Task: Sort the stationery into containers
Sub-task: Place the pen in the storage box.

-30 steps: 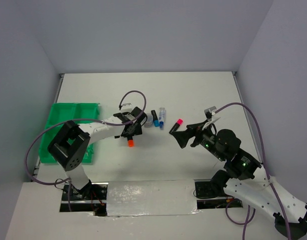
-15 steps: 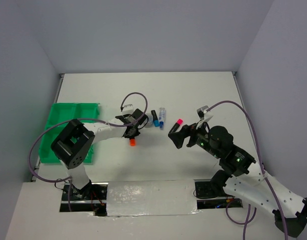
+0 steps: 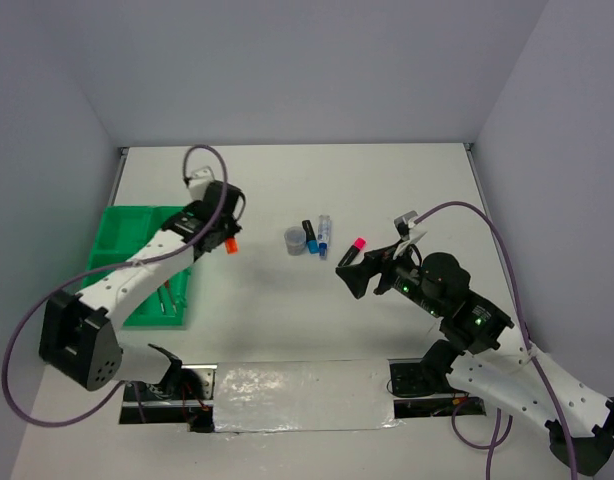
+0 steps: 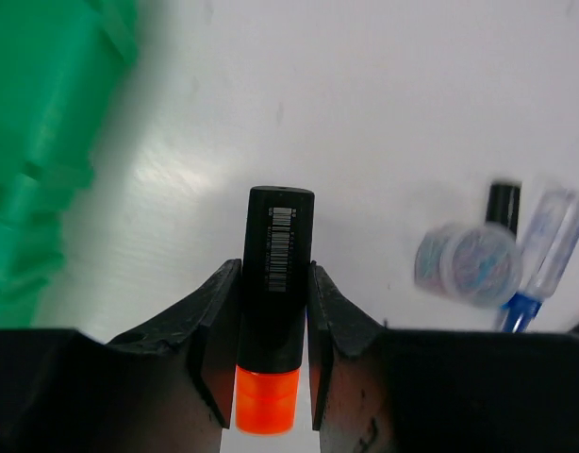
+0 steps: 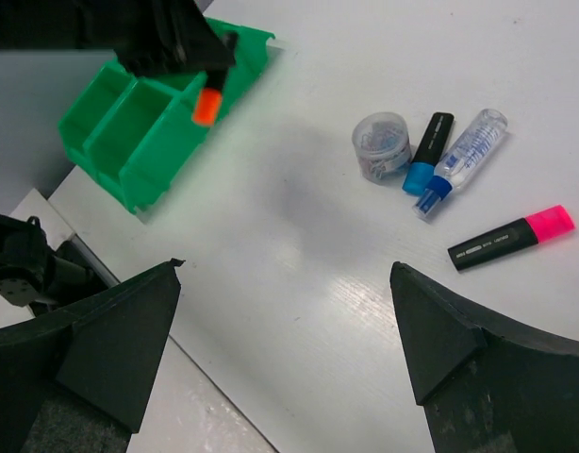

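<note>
My left gripper (image 3: 225, 240) (image 4: 272, 271) is shut on the orange-black highlighter (image 3: 229, 245) (image 4: 275, 283). It holds the highlighter off the table, just right of the green tray's (image 3: 127, 225) (image 5: 129, 132) far right corner. The orange cap points back toward the wrist. My right gripper (image 3: 349, 270) (image 5: 286, 274) stands open and empty, high over the table, near the pink-black highlighter (image 3: 358, 243) (image 5: 511, 238). A black blue-capped marker (image 3: 309, 235) (image 5: 426, 151), a clear blue-capped marker (image 3: 324, 235) (image 5: 464, 156) and a small round grey piece (image 3: 294, 240) (image 5: 382, 143) lie together mid-table.
Thin pens (image 3: 166, 296) lie in a near compartment of the tray. The tray sits at the table's left edge. Grey walls enclose the table on three sides. Cables loop above both arms.
The left gripper closed on the orange-black highlighter, lifted it and carried it left to the tray's right edge. The right arm has barely moved.
</note>
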`<action>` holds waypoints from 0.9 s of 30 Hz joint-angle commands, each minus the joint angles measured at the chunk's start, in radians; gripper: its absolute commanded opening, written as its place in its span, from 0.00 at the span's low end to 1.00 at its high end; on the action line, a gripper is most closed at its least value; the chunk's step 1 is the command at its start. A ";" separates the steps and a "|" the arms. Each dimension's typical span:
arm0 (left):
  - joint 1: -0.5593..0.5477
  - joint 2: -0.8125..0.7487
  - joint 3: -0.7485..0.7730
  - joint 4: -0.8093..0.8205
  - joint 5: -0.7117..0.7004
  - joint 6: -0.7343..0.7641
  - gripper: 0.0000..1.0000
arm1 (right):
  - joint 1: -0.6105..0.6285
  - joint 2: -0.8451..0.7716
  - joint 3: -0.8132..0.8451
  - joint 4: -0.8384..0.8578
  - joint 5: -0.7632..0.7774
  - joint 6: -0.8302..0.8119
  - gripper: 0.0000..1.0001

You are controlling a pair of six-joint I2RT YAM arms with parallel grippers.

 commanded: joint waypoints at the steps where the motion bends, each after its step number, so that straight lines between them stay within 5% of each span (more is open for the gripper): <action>1: 0.132 -0.087 0.060 -0.067 -0.035 0.087 0.00 | -0.006 -0.009 0.017 0.056 -0.022 -0.022 1.00; 8: 0.414 -0.185 0.114 -0.044 -0.030 0.216 0.00 | -0.006 -0.040 -0.019 0.104 -0.105 -0.052 1.00; 16: 0.701 -0.058 0.116 0.159 -0.040 0.349 0.07 | -0.006 -0.049 -0.046 0.107 -0.135 -0.055 1.00; 21: 0.785 0.095 0.163 0.215 -0.045 0.363 0.03 | -0.008 -0.064 -0.066 0.101 -0.148 -0.072 1.00; 27: 0.795 0.201 0.171 0.307 -0.095 0.417 0.19 | -0.005 -0.080 -0.074 0.085 -0.177 -0.085 1.00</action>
